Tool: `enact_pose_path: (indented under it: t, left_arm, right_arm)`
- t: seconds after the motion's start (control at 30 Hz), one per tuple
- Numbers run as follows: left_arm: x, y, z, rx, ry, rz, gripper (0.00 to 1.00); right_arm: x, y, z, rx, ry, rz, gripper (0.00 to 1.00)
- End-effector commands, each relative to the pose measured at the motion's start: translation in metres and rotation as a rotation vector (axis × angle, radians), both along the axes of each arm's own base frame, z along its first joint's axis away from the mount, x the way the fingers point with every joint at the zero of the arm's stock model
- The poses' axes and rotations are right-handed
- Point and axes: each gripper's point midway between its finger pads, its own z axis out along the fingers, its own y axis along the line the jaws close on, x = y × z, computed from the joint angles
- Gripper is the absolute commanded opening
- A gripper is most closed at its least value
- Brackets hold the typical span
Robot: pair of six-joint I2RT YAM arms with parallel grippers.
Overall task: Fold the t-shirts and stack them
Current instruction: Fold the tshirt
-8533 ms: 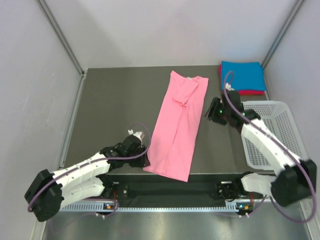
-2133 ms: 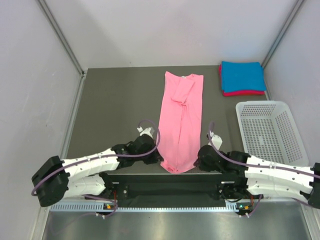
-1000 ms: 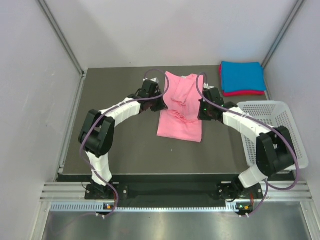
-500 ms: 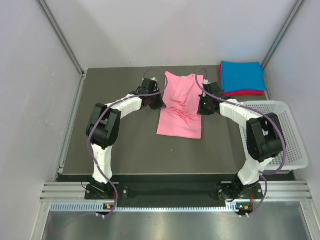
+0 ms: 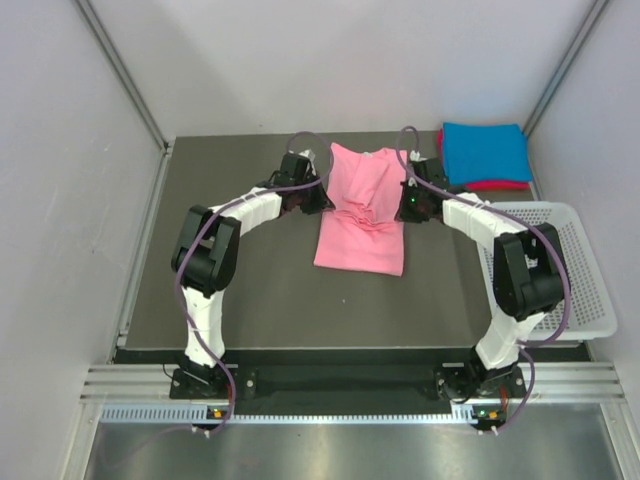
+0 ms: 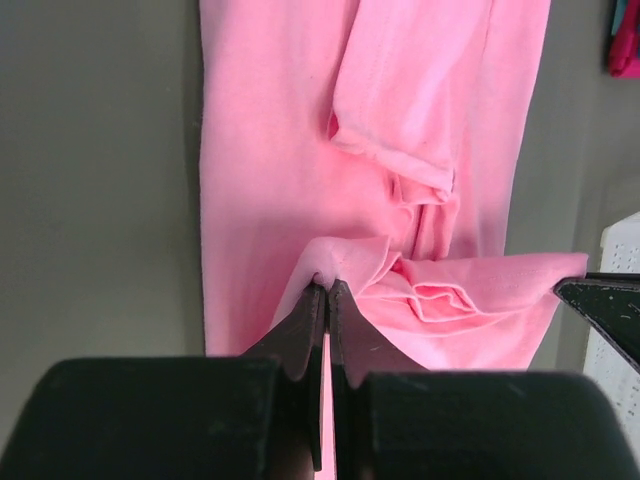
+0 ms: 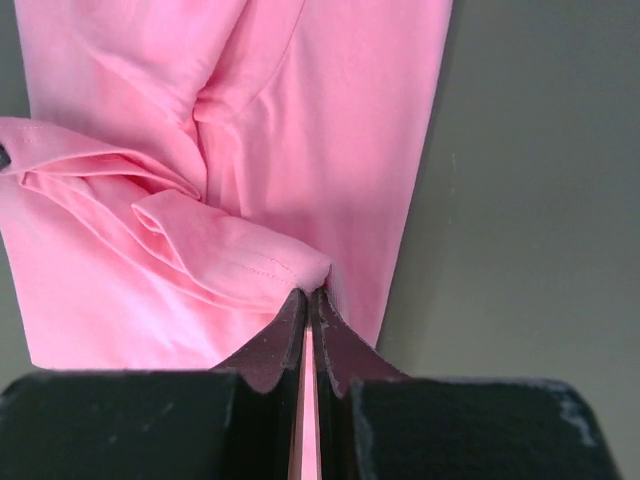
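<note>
On the left side of the pink t-shirt (image 5: 362, 215), the left gripper (image 6: 326, 290) is clenched on a bunched corner of its hem, the fingers pressed together with cloth pinched between them. The shirt lies in the middle of the dark table (image 5: 240, 300), its long axis running from near to far, collar end toward the back wall. It is doubled over itself, with the fold at its near edge. On its right side the right gripper (image 7: 308, 295) pinches the other hem corner just as tightly. Two seconds ago the shirt lay at full length down to the table's near edge, with both grippers there; now the hem is carried up over the chest. Further right, the blue t-shirt (image 5: 485, 150) rests folded on the magenta-red t-shirt (image 5: 490, 186), behind the white basket (image 5: 575, 250).
</note>
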Motion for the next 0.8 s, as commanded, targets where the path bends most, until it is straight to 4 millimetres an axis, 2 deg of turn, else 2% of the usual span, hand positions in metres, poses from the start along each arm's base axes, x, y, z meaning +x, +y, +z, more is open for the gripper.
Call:
enact_pose_path:
  t: [0.0, 0.2, 0.4, 0.63, 0.77]
  left_arm:
    - [0.027, -0.006, 0.033, -0.062, -0.107, 0.004, 0.0]
    - [0.032, 0.004, 0.037, -0.061, -0.142, 0.039, 0.0]
    - [0.04, 0.003, 0.049, -0.088, -0.186, 0.047, 0.0]
    - [0.046, -0.001, 0.026, -0.087, -0.143, 0.032, 0.0]
    - [0.047, -0.002, 0.015, -0.078, -0.125, 0.027, 0.0]
  right_arm:
    - [0.03, -0.002, 0.028, 0.032, -0.098, -0.004, 0.0]
    - [0.039, -0.005, 0.028, 0.041, -0.104, -0.006, 0.0]
    - [0.044, -0.007, 0.033, 0.054, -0.123, -0.01, 0.0]
    - [0.055, -0.008, 0.019, 0.066, -0.104, -0.01, 0.0]
    - [0.065, -0.008, 0.018, 0.077, -0.113, -0.014, 0.03]
